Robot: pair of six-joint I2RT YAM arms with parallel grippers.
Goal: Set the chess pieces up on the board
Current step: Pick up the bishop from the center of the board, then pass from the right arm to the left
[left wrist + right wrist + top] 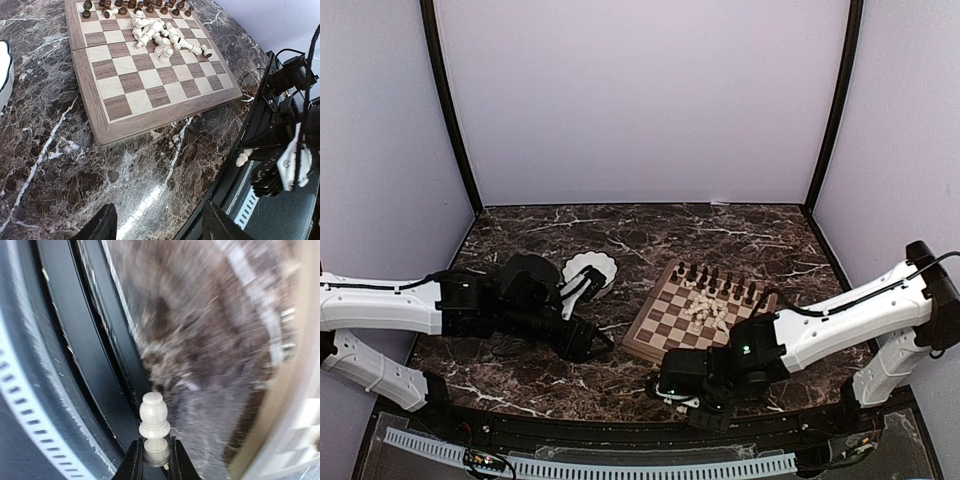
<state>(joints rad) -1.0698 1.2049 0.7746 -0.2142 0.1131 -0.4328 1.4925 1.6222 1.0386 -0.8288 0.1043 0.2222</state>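
right gripper (156,462) clamps a cream pawn (154,426) by its base at the table's (60,165) near edge, off the board (150,125) where cream pieces (160,37) lie heaped; left gripper (160,227) gapes empty.

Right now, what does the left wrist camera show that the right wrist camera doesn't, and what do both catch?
Only the left wrist: toppled pale pieces heaped on the board, dark pieces along its far edge, and a white bowl at the side. Only the right wrist: a close look at the right fingers pinching a pale pawn by its base. Both: that pawn and the marble table.
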